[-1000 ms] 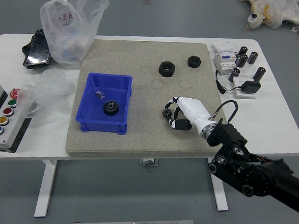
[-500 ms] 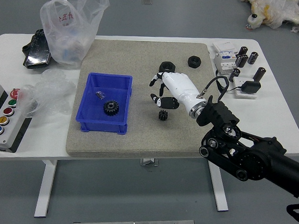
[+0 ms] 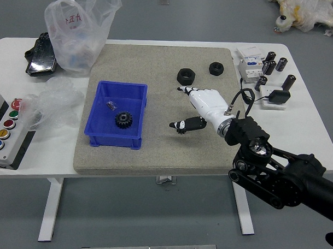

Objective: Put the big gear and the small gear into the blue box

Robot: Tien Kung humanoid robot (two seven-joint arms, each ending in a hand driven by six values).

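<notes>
right hand (image 3: 209, 108): fingers spread wide apart | thumb partly hides small gear (image 3: 181, 131) on mat (image 3: 154, 159) | big gear (image 3: 124, 120) lies inside blue box (image 3: 112, 140)

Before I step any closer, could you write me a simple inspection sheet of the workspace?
Surface: beige mat on a white table.
Job's things: big gear inside the blue box; small gear outside it, partly hidden by the right hand.
Clutter: two black rings, nearer one, on the mat; plastic bag; button panel; black cylinders, several.
Grippers: right hand's fingers spread, holding nothing; left out of view.
Cables: thin black one, table's right side.
Surroundings: grey floor; people, nothing seen.
</notes>
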